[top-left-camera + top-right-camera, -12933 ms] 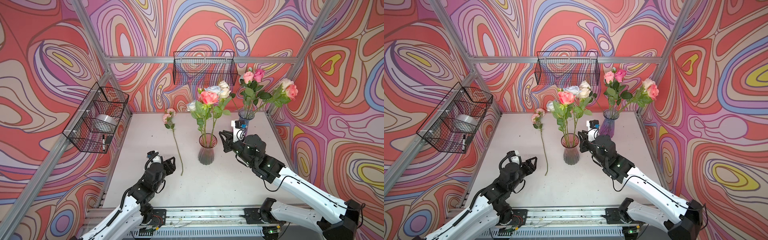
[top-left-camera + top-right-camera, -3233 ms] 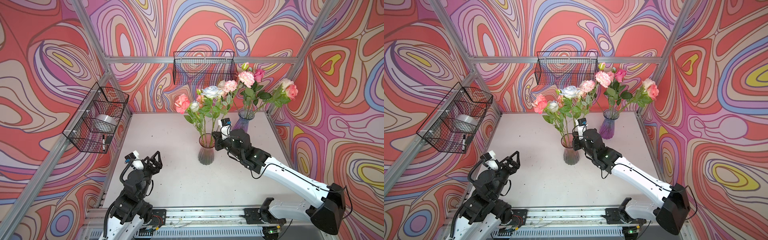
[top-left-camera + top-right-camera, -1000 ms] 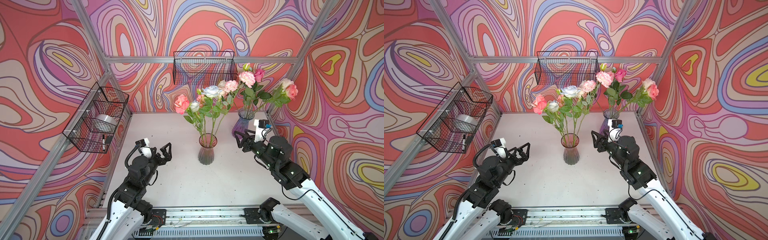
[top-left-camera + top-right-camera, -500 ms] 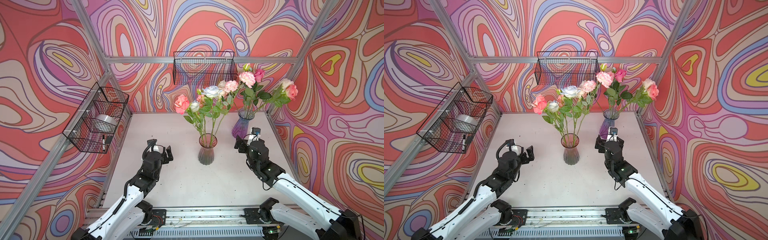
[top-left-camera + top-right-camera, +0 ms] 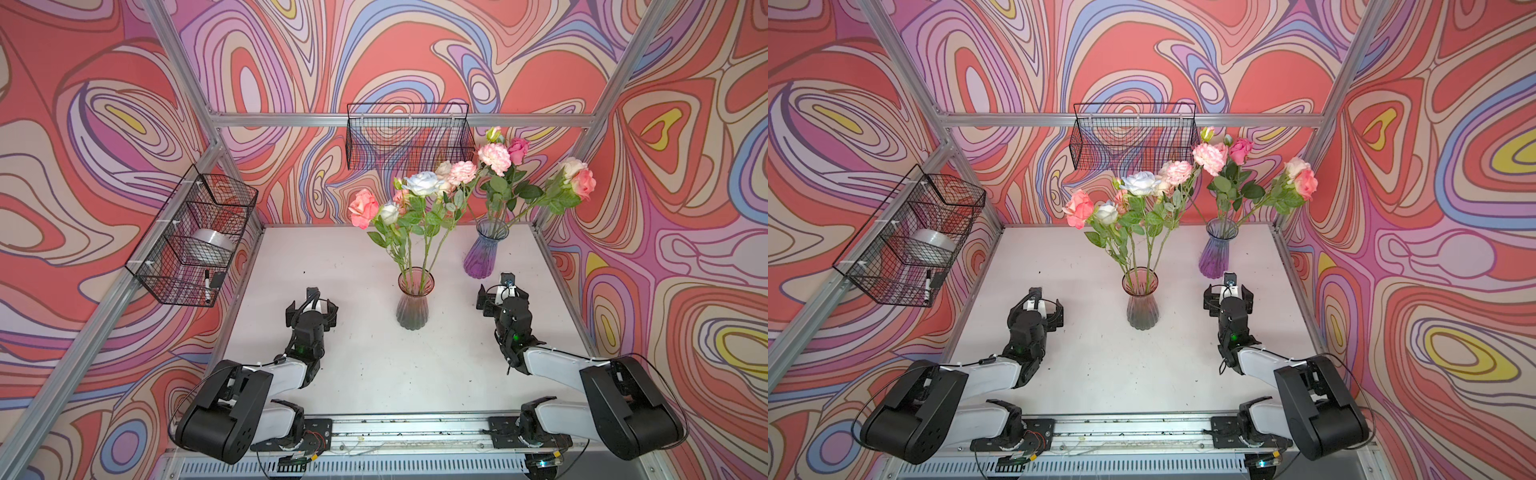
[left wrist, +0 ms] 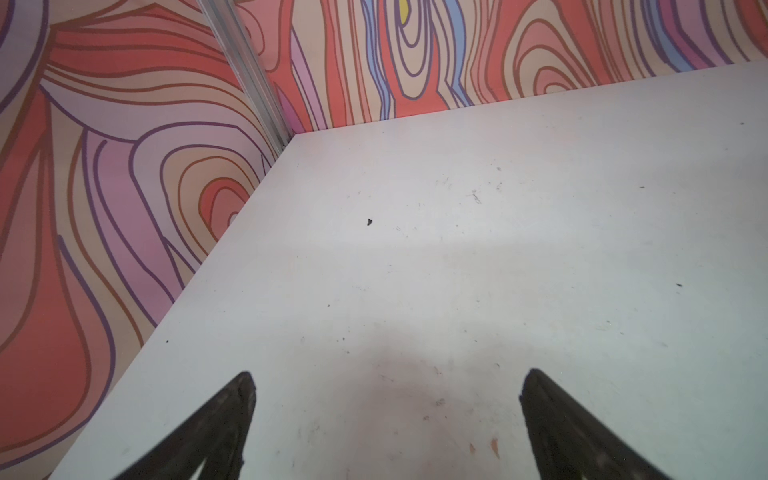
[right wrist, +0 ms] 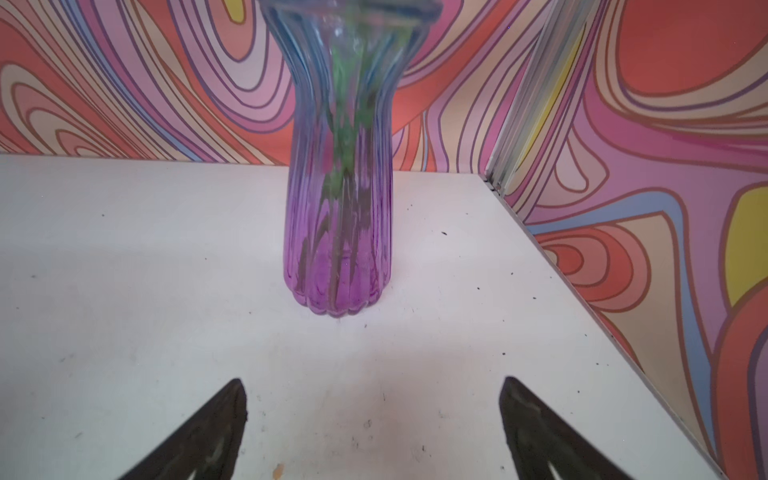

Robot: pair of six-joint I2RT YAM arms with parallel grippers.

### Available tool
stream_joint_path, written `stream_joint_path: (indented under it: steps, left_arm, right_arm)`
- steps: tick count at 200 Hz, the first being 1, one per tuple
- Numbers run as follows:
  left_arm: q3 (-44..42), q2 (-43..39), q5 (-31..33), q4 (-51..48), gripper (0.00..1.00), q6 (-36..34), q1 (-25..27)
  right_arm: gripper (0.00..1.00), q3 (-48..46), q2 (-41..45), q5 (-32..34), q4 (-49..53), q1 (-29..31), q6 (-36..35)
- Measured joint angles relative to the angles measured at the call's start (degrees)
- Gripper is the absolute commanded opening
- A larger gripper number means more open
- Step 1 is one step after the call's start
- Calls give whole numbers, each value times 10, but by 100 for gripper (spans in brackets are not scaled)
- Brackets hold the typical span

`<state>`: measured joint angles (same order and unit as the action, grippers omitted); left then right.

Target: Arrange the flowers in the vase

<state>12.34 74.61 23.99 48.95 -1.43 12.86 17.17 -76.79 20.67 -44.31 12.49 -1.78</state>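
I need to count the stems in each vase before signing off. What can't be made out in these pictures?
- Purple vase, right wrist view: everything above the neck is cut off by the picture's top edge; stems blurred behind ribbed glass.
- Grey vase, both top views: its stems overlap and leaves hide them; count unsure.
- Side basket, a top view: small dark item beside the pen, too small to name.

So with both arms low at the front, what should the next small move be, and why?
Probably none beyond leaving both arms parked: the job looks finished. The left gripper and right gripper are open and empty, no loose stem lies on the white table, and the flowers all stand in the pink-grey vase or the purple vase.
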Motion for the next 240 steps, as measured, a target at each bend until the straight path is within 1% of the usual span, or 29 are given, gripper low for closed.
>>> stream_joint_path:
  steps: [15,28,47,70,77,90,104,114,131,144,156,184,211,240]
  left_arm:
    - [23,-3,-32,-17,100,14,-41]
    - [39,-3,-57,-28,100,21,-63]
    - [53,3,-90,-34,100,21,-73]
    - [53,5,-116,-37,100,21,-76]
    - [48,7,-122,-26,100,21,-78]
    - [29,34,-131,33,100,21,-86]
    - [2,106,-136,123,100,22,-94]
    - [-7,136,-139,114,100,23,-98]
    - [-5,132,-144,97,100,23,-100]
    - [12,136,-152,104,100,21,-100]
    - [38,135,-155,80,100,22,-100]
    - [89,136,-168,45,100,21,-100]
    - [90,136,-177,32,100,21,-100]
    - [90,136,-181,27,100,21,-100]
  right_arm:
    - [98,-7,-27,-17,-32,-11,2]
    - [98,-8,-47,-28,-63,-19,3]
    - [99,-8,-76,-40,-110,-30,3]
    - [98,-8,-89,-53,-133,-41,3]
    - [98,-8,-90,-56,-140,-45,3]
    - [98,-6,-100,-64,-160,-55,3]
    - [98,-4,-132,-72,-200,-61,-1]
    - [98,-5,-167,-76,-236,-62,-3]
    - [98,-9,-224,-76,-288,-63,-4]
    - [98,-9,-232,-78,-278,-67,-2]
    - [98,3,-229,-78,-266,-72,0]
    - [98,73,-226,-83,-195,-88,17]
    - [98,93,-220,-92,-158,-112,32]
    - [98,93,-220,-96,-134,-114,38]
